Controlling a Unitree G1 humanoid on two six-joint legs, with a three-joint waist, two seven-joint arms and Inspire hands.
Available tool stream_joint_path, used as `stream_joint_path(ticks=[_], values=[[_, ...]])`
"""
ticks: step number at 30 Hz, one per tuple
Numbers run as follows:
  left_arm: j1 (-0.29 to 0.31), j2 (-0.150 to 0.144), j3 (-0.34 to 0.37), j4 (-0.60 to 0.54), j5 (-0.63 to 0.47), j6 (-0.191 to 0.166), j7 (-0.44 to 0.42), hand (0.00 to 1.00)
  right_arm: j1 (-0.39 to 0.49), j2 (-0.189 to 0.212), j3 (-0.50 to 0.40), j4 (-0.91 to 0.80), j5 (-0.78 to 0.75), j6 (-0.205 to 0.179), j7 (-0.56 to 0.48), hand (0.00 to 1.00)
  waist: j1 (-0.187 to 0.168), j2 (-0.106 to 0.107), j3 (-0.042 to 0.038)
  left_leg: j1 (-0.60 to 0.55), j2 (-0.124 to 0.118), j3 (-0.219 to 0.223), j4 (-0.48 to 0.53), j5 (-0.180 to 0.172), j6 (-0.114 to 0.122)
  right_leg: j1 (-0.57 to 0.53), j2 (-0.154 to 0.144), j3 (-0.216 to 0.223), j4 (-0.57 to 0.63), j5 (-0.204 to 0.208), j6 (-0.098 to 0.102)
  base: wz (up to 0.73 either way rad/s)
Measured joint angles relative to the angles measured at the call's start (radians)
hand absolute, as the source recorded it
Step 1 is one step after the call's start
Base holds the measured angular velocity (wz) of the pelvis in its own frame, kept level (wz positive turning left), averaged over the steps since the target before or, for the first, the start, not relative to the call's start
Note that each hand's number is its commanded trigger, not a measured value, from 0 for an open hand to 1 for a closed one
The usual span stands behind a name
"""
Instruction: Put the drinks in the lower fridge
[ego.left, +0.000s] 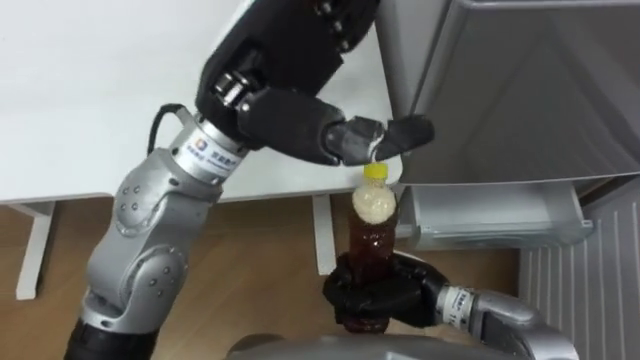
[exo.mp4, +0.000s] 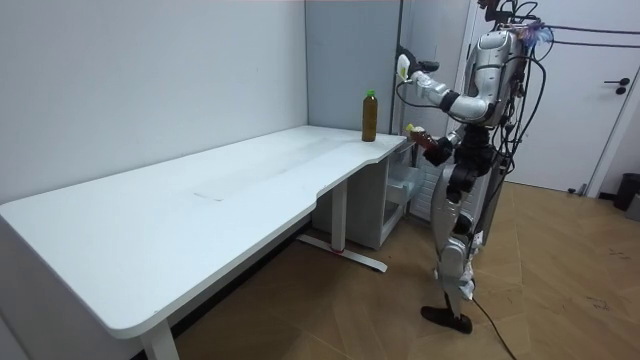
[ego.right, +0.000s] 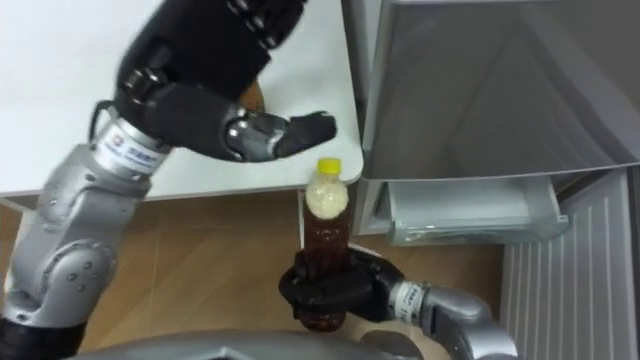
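White surface (ego.left: 100, 90) on the robot's left; the fridge (ego.left: 520, 90) stands just beside its corner, lower drawer (ego.left: 490, 215) pulled out; the left hand (ego.left: 300, 120) hovers above, fingers seemingly loose, grasping nothing; the right hand (ego.left: 385, 290) is clenched low round the tilted bottle (ego.left: 373, 225), near the drawer. Held that low, it could tip against the drawer's rim; the left hand could clip the cap (ego.left: 374, 171). Dark tea, pale at the neck, yellow-capped; smooth plastic, likely slippery.
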Motion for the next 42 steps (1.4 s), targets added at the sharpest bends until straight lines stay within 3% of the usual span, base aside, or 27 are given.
stream_joint_path(ticks=[4,6,11,13,19,24,28,32,35,39,42], values=[[-0.044,0.011,0.094,-0.071,-0.079,-0.034,-0.002,0.0,0.0,0.015,-0.048,0.099,-0.031,0.0,-0.019,1.0,0.015,0.001,-0.0025,0.0,0.001,-0.002,0.0,0.0,0.0,-0.01,0.0,0.0,0.002,0.0,-0.001,0.0],[-0.076,0.01,0.148,-0.079,-0.127,-0.05,-0.006,0.0,0.001,0.023,-0.097,0.146,-0.028,-0.003,-0.02,1.0,0.034,0.003,-0.0089,0.0,0.002,-0.002,0.0,0.0,0.0,-0.009,0.002,-0.001,0.002,0.001,-0.002,-0.02],[-0.096,0.009,0.303,-0.081,-0.159,-0.051,-0.003,0.0,0.018,0.068,-0.217,0.239,0.006,-0.008,-0.037,1.0,0.058,-0.001,-0.0125,0.033,0.0,-0.01,-0.004,0.0,0.0,0.036,0.0,-0.011,-0.015,-0.001,-0.002,0.06],[-0.106,0.011,0.367,-0.081,-0.161,-0.052,0.006,0.0,0.033,0.076,-0.24,0.26,0.046,-0.011,-0.057,1.0,0.082,-0.003,-0.0194,0.036,0.0,-0.008,-0.007,0.0,0.0,0.037,0.001,-0.009,-0.018,-0.002,-0.001,-0.02],[-0.124,0.015,0.633,-0.079,-0.168,-0.063,0.141,0.0,0.053,0.111,-0.377,0.34,0.119,-0.036,-0.085,1.0,0.111,-0.002,-0.0178,0.049,0.001,-0.009,-0.008,0.0,0.0,0.058,0.001,-0.015,-0.028,-0.002,-0.001,0.03],[-0.111,0.004,0.824,-0.058,-0.148,-0.114,0.322,0.0,0.06,0.117,-0.486,0.435,0.184,-0.051,-0.144,1.0,0.123,0.0,-0.0166,0.07,0.0,-0.02,-0.011,0.0,-0.001,0.081,0.002,-0.019,-0.036,-0.007,-0.001,0.02],[-0.056,0.004,0.896,0.006,-0.056,-0.133,0.491,0.0,0.083,0.116,-0.528,0.469,0.227,-0.054,-0.239,1.0,0.131,0.005,-0.0181,0.072,0.0,-0.026,-0.011,0.0,-0.001,0.086,0.001,-0.03,-0.036,-0.008,-0.001,0.07],[0.046,0.004,0.935,0.147,0.019,-0.133,0.674,0.0,0.112,0.107,-0.581,0.491,0.308,-0.051,-0.343,1.0,0.135,0.019,-0.0165,0.073,-0.001,-0.028,-0.01,0.0,-0.001,0.086,0.0,-0.033,-0.037,-0.01,-0.002,0.02],[0.134,0.004,0.929,0.266,0.02,-0.129,0.773,0.0,0.128,0.101,-0.589,0.502,0.348,-0.043,-0.412,1.0,0.129,0.024,-0.0165,0.08,0.0,-0.031,-0.021,-0.001,-0.001,0.087,0.001,-0.032,-0.034,-0.011,-0.002,0.0],[0.243,0.003,0.895,0.441,-0.032,-0.125,0.872,0.0,0.133,0.1,-0.59,0.508,0.419,-0.004,-0.49,1.0,0.111,0.021,-0.016,0.089,-0.001,-0.029,-0.034,-0.001,0.0,0.089,0.0,-0.031,-0.031,-0.01,-0.002,0.0],[0.263,-0.023,0.847,0.592,-0.062,-0.124,0.914,0.0,0.129,0.099,-0.594,0.508,0.491,0.022,-0.526,1.0,0.106,0.022,-0.0158,0.104,-0.002,-0.03,-0.038,-0.001,0.0,0.103,0.0,-0.031,-0.032,-0.01,-0.002,0.0]])
